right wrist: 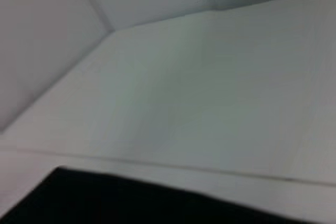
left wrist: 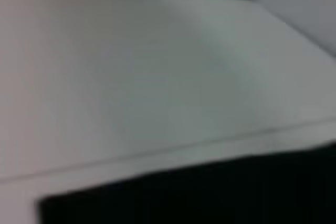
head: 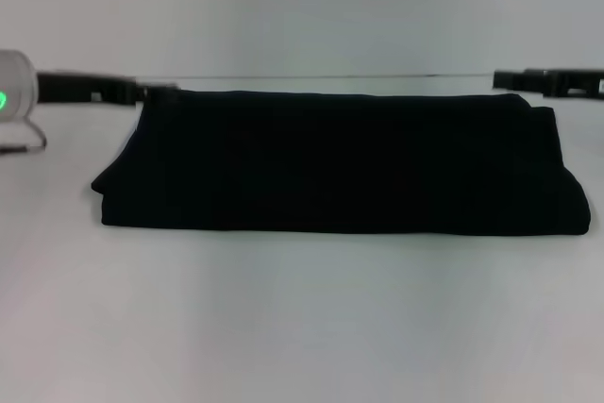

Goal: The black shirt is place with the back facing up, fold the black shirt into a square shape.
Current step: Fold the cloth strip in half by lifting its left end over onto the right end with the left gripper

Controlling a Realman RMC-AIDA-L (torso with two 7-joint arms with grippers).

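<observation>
large plain matte black cloth shirt [head: 344,162]: laid folded into a wide band along the white table's [head: 302,327] far edge | left gripper [head: 156,92]: positioned at the shirt's far left corner, grip state cannot be told | right gripper [head: 514,80]: positioned at its far right corner, grip state cannot be told

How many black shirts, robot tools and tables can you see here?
Black shirt: 1, folded into a wide band on the table.
Robot tools: 2, the left tool and the right tool, one at each far corner of the shirt.
White table: 1.
Total: 4.
</observation>
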